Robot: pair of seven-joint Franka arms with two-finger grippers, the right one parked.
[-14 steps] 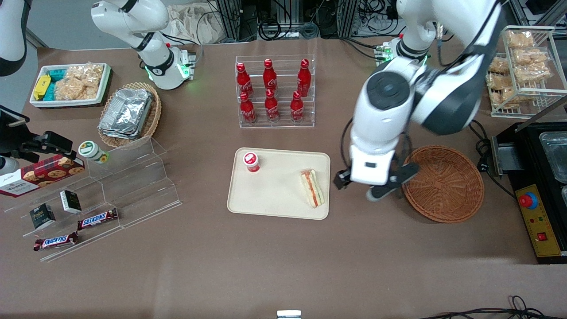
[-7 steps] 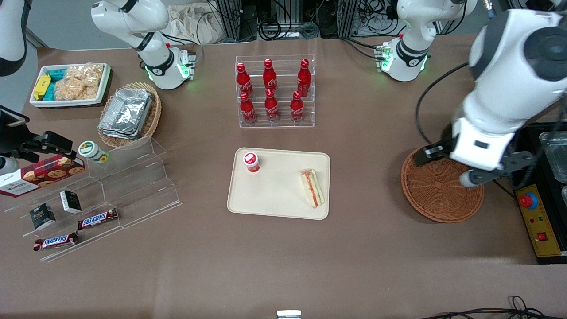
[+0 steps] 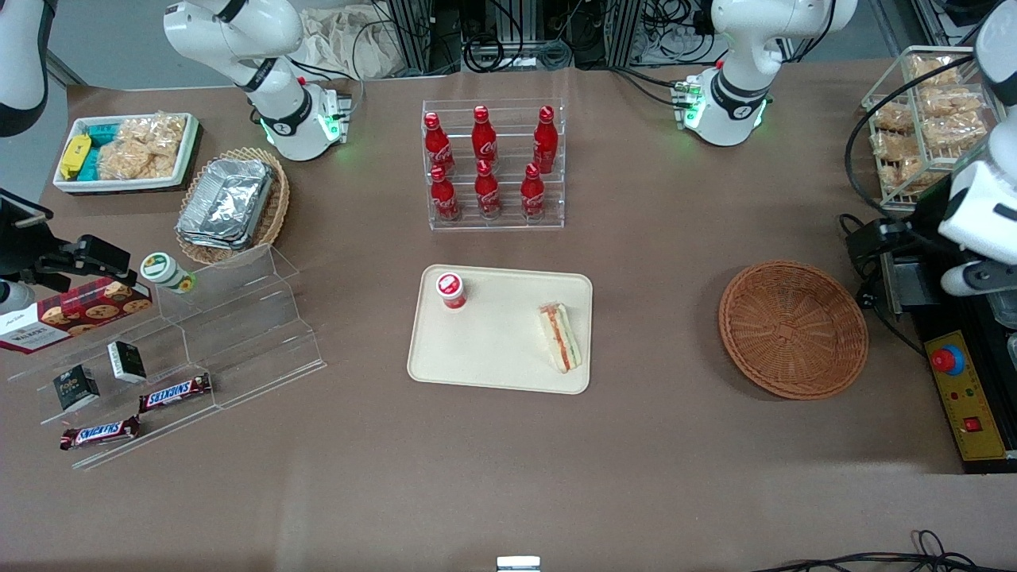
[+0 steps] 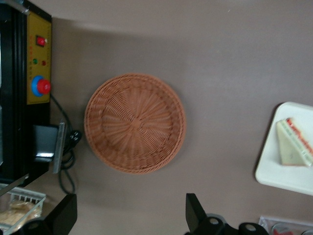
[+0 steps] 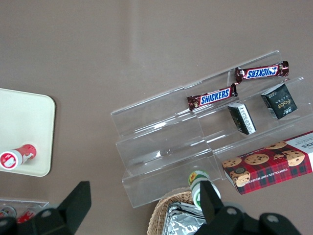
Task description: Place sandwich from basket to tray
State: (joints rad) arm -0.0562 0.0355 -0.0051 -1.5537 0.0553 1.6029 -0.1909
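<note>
Sandwich [image 3: 561,337] on tray [image 3: 493,353], well apart from open pincer [image 4: 129,215].

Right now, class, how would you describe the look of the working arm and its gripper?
The working arm has glossy white rounded shells with a black cable looping beside it, and green lights glow at its round base. Its gripper, high above the table, has two black wedge-shaped fingers, spread wide apart.

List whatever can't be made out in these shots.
- Gripper, open, at the working arm's end of the table: the front view's edge cuts it off.
- Tray: the left wrist view's edge leaves only the corner holding the sandwich.
- Wire snack rack: partly hidden by the arm, front view.
</note>
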